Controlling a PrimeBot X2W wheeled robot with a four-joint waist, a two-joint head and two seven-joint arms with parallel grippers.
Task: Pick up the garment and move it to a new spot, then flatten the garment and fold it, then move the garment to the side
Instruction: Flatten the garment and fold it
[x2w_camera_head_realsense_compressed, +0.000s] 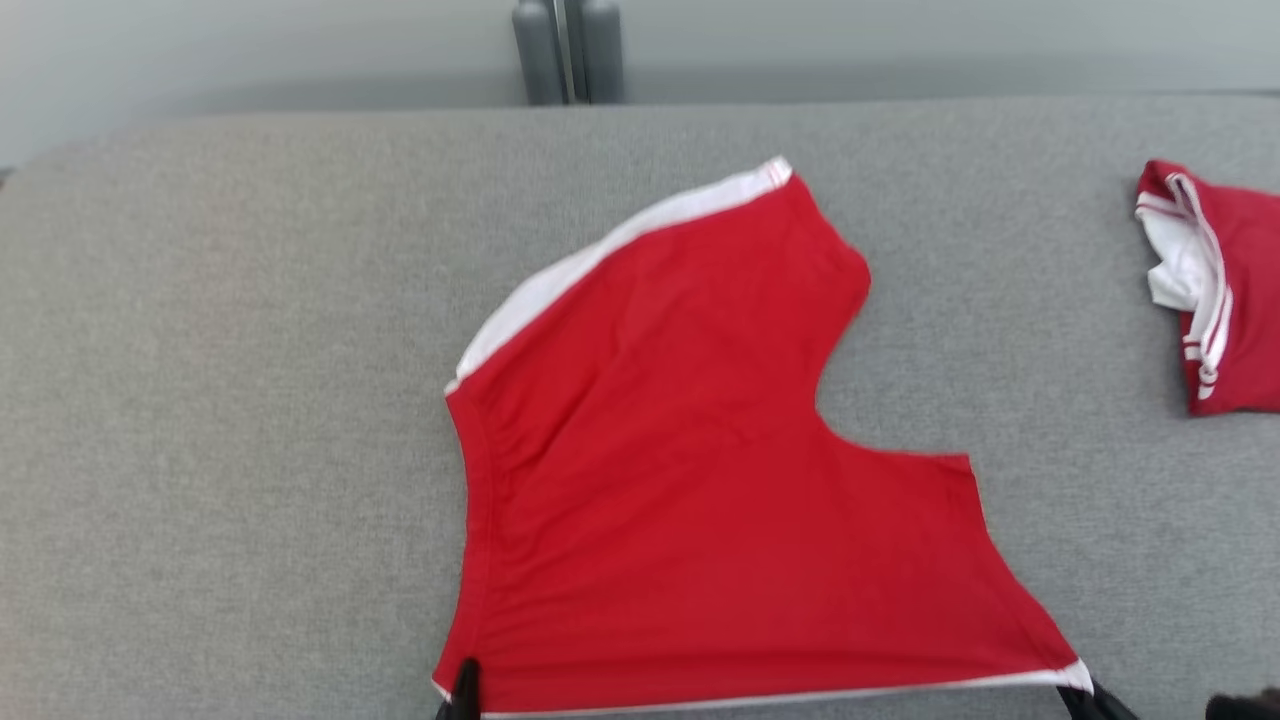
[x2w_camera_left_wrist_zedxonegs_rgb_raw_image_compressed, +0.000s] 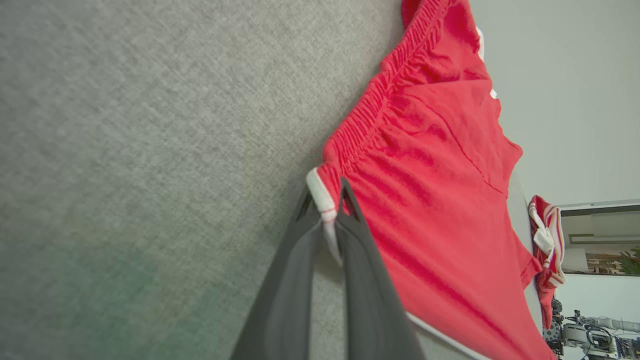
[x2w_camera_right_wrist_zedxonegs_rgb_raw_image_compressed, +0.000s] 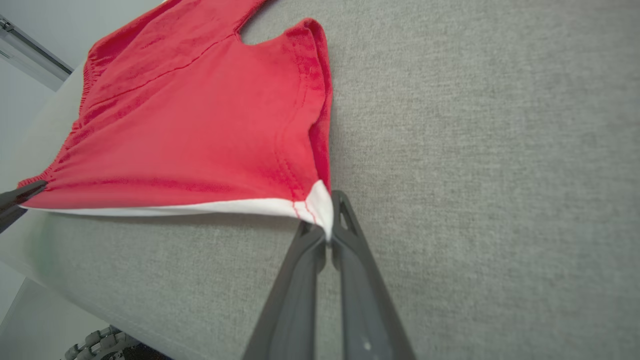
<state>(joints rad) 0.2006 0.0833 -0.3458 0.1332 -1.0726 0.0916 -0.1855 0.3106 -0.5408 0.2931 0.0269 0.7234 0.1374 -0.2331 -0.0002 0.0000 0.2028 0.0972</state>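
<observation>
While spread mid-table, red garment (x2w_camera_head_realsense_compressed: 690, 480) lies flat on grey padded table (x2w_camera_head_realsense_compressed: 200, 400), near edge taut. Left gripper (x2w_camera_left_wrist_zedxonegs_rgb_raw_image_compressed: 327, 202) clamped on waistband corner; right gripper (x2w_camera_right_wrist_zedxonegs_rgb_raw_image_compressed: 327, 222) clamped on white hem corner. Likely light, limp, stretchy; corners look the best hold.

We see bright, even, soft light — just a thin shadow under the hem of the garment (x2w_camera_right_wrist_zedxonegs_rgb_raw_image_compressed: 190, 130) in the right wrist view. Our head view is slightly soft. Wrist views warp at the edges; fingers (x2w_camera_left_wrist_zedxonegs_rgb_raw_image_compressed: 370, 300) blur close up, beside a greenish cast.
</observation>
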